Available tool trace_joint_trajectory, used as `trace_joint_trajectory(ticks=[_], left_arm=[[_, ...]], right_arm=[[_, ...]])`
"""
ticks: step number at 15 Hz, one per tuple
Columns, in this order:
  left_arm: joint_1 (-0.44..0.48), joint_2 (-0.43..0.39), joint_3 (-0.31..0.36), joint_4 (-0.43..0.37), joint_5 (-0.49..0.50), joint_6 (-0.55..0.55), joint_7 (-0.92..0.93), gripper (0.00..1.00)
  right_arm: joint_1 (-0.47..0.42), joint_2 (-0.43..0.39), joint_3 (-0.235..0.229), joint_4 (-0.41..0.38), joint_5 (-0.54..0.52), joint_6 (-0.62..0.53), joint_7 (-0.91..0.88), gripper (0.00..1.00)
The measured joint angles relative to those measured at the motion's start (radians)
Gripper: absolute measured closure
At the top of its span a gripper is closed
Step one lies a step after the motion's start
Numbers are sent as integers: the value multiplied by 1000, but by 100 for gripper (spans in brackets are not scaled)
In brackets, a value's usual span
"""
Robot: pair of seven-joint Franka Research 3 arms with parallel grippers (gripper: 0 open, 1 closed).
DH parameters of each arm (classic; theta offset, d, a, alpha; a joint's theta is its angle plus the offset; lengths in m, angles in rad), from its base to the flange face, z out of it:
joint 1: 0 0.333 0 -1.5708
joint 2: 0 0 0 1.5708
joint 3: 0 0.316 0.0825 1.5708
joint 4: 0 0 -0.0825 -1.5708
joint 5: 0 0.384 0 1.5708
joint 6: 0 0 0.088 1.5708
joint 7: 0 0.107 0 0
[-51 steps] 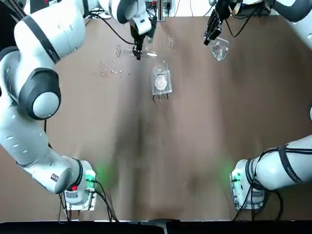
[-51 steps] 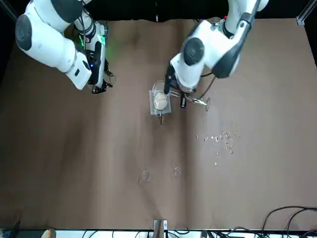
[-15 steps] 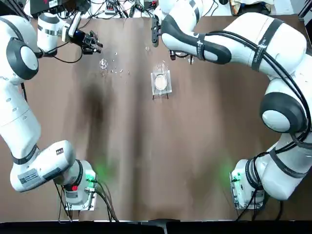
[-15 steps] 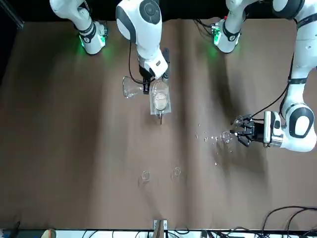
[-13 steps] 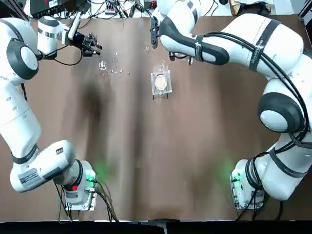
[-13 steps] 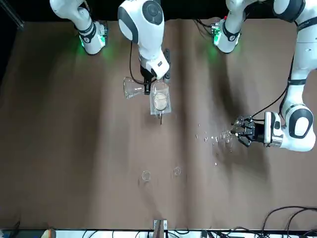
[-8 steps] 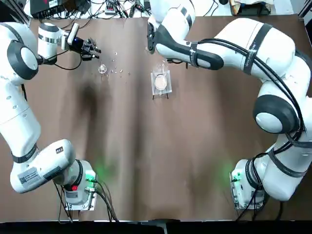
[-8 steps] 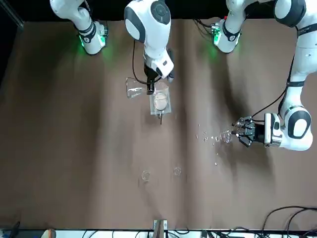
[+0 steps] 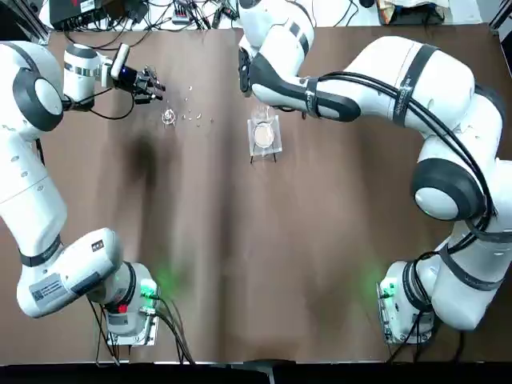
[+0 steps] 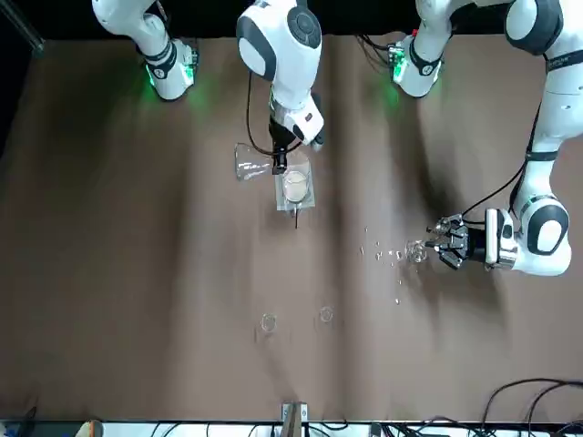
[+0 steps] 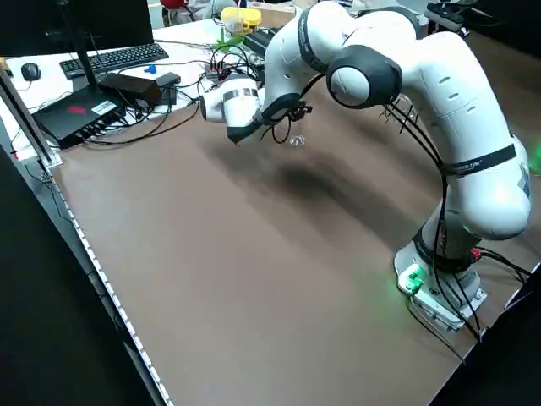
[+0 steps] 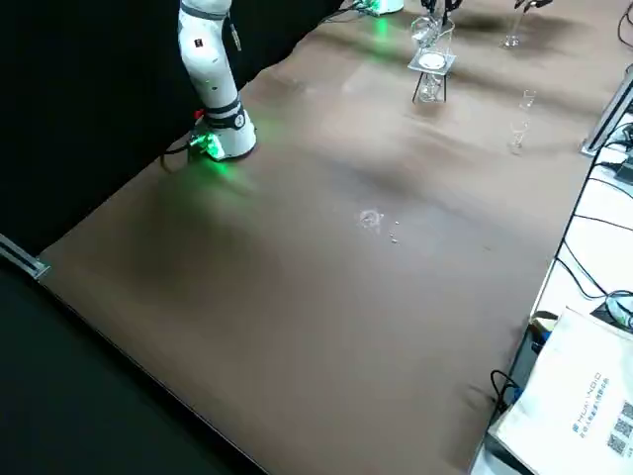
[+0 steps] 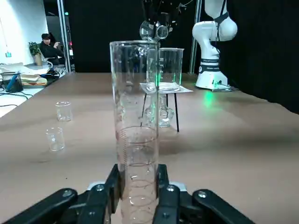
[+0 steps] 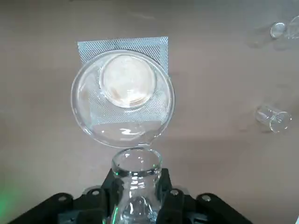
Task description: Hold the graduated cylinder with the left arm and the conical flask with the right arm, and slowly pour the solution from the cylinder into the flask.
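A brown tabletop (image 9: 320, 248) is spreading beneath both arms, and a person (image 13: 50, 49) is sitting in the room beyond. The left gripper (image 13: 139, 173) is clamping the clear, ringed graduated cylinder (image 13: 136, 154) upright near the table's far left; the right gripper (image 14: 138, 179) is gripping the clear conical flask (image 14: 136, 198) near the stand-borne beaker (image 14: 122, 123), contents unclear.

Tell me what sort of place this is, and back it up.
Probably a robotics lab or test bench for chemistry tasks: two robot arms share a brown table, one gripper grips a graduated cylinder, and a beaker sits on a wire-legged stand.
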Motion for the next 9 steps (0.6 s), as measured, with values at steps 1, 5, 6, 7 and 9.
trace_joint_trajectory(ticks=[1, 5, 6, 7, 9], left_arm=[[0, 0, 0, 0, 0, 3, 3, 61], [0, 0, 0, 0, 0, 10, 21, 58], [0, 1, 0, 0, 0, 11, 21, 56], [0, 1, 0, 0, 0, 11, 21, 56], [0, 2, 0, 0, 0, 15, 21, 41]], right_arm=[[1, 1, 0, 0, -7, 0, 2, 61], [9, 6, 0, 0, -17, -1, 5, 61], [10, 8, 0, 0, -19, -1, 7, 61], [10, 10, 0, 0, -20, -1, 8, 61], [11, 13, 0, 0, -23, -1, 8, 61]])
